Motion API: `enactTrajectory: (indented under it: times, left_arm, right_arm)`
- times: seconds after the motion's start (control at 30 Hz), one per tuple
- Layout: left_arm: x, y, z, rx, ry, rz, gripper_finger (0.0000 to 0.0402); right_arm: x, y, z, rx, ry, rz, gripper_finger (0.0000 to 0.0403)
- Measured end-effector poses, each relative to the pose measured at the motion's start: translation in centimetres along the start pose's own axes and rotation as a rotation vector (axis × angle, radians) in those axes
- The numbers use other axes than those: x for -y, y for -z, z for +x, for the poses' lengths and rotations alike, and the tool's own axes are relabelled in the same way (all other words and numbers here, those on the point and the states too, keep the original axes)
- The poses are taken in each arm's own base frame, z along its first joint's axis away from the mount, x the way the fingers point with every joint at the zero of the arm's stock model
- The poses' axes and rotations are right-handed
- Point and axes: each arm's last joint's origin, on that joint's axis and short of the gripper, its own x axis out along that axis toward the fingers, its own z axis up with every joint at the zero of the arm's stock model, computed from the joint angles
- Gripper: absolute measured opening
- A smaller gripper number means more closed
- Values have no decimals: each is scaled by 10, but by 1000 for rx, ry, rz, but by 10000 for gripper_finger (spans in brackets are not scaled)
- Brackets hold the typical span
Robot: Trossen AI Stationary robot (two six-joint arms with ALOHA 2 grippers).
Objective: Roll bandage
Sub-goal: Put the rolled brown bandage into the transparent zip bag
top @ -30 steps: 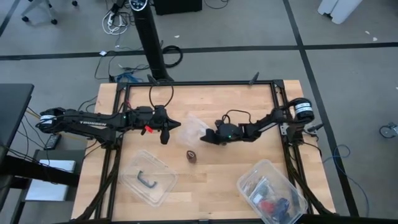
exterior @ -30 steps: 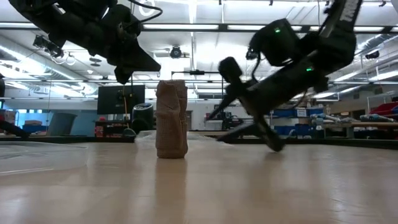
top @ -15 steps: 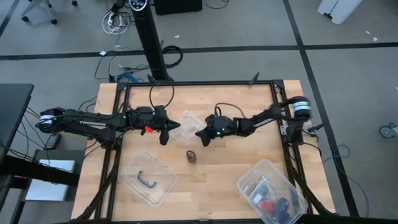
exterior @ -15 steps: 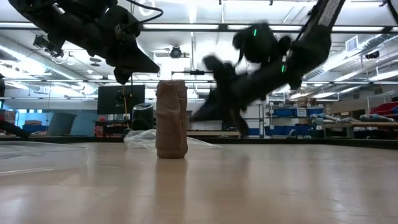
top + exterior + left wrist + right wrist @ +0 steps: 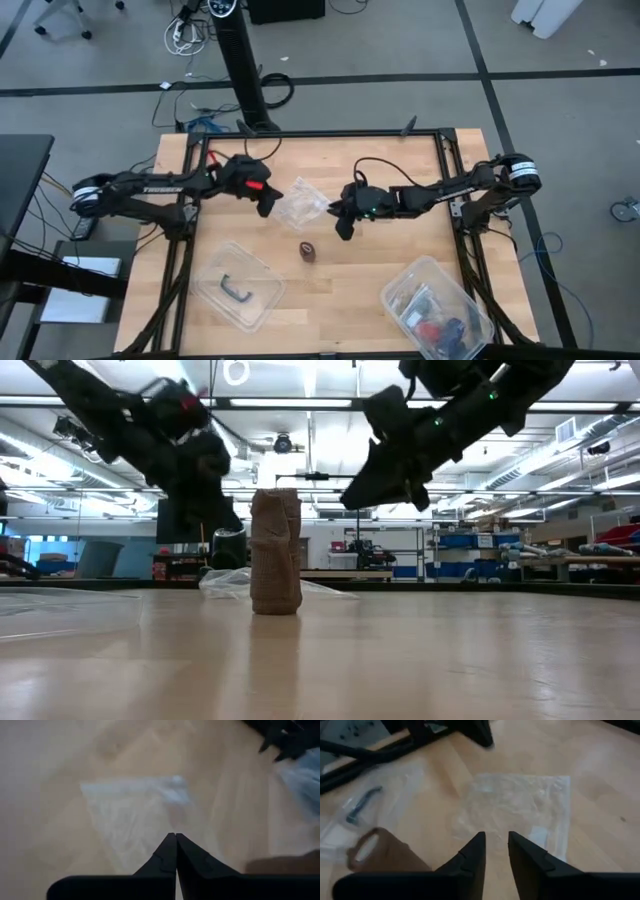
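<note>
The bandage (image 5: 308, 251) is a brown roll standing on one end on the wooden table, also seen in the low view as the bandage (image 5: 275, 550) and at the edge of the right wrist view as the bandage (image 5: 385, 852). Beyond it lies a clear plastic bag (image 5: 300, 205), flat on the wood. My left gripper (image 5: 267, 205) hangs shut over the bag's left edge, its tips (image 5: 175, 836) above the bag (image 5: 140, 815). My right gripper (image 5: 343, 228) hovers to the right of the bag (image 5: 520, 805), open by a narrow gap (image 5: 495, 837), nothing between its fingers. Both are clear of the table in the low view.
A clear tub with a black handle piece (image 5: 240, 288) sits near the front left. A second clear tub (image 5: 435, 308) with mixed small items sits at the front right. A black frame (image 5: 320, 133) borders the table. Bare wood lies around the roll.
My right gripper has risen off the table beside the bag and rolled about its own line; its fingers stand closer together than a second ago. My left gripper has swung toward the bag and sunk a little, staying shut. The roll has kept still.
</note>
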Motion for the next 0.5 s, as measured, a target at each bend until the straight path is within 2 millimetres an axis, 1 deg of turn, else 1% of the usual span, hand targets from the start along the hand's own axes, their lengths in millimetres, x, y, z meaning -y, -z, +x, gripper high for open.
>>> enactTrajectory:
  times: [0.17,0.27,0.4,0.5]
  left_arm:
    - [-27,3,16,-86,58,-113,36]
    - [-35,4,28,-104,107,-174,61]
    - [-39,-6,44,-85,120,-142,100]
    - [-42,-16,54,-75,55,-72,124]
  right_arm:
    - [-8,0,-2,19,-37,-27,107]
    - [-12,2,-3,17,-51,-43,112]
    - [-16,3,-4,24,-66,-63,111]
    - [-18,4,-5,23,-72,-66,110]
